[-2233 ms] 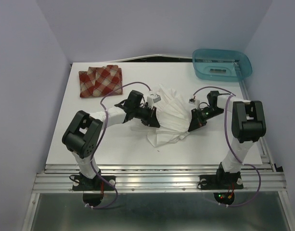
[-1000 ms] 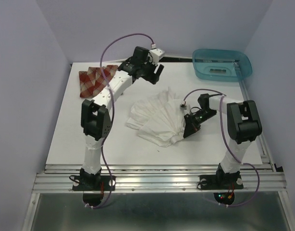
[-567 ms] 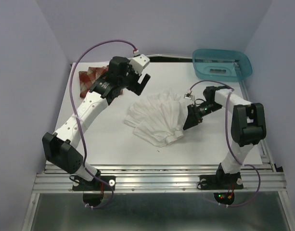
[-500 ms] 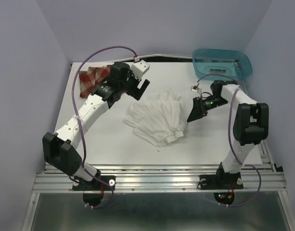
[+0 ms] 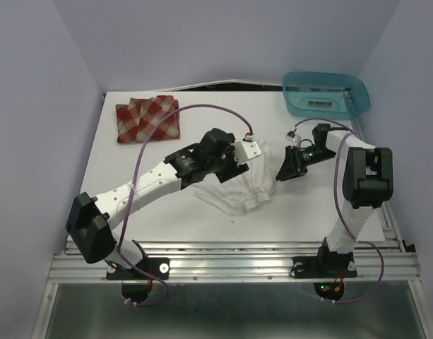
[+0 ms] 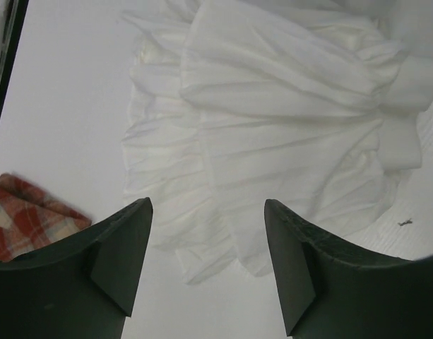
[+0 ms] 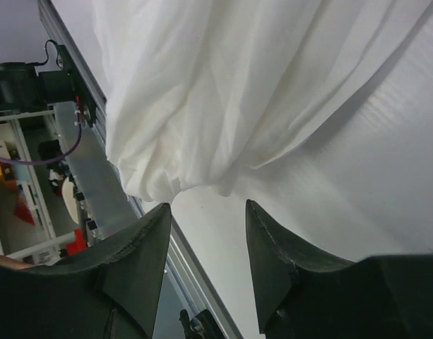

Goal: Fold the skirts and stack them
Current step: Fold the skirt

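- White skirt [image 5: 253,182] lies bunched in soft folds on the bench [image 5: 131,201], not yet a tidy fold. I take it as reference for every place below.
- Left wrist view: the pleats of the white skirt [image 6: 287,120] fan out, with a thicker folded band at one end.
- My left pincer [image 5: 232,171] hangs over the white skirt's left part. In the wrist view the left pincer [image 6: 205,212] is released, jaws spread wide, nothing between them.
- My right pincer [image 5: 285,169] sits at the white skirt's right edge. Whether it touches the cloth, I cannot tell.
- Right wrist view: the right pincer [image 7: 207,208] is also released, jaws apart and empty, with the white skirt [image 7: 223,85] draped just ahead of the tips.
- Plaid skirt [image 5: 147,120] lies folded flat, well apart from the white skirt, to its far left. A corner of the plaid skirt [image 6: 25,219] shows in the left wrist view.
- Teal basket [image 5: 325,95] stands beyond the white skirt, to its far right, apart from it.
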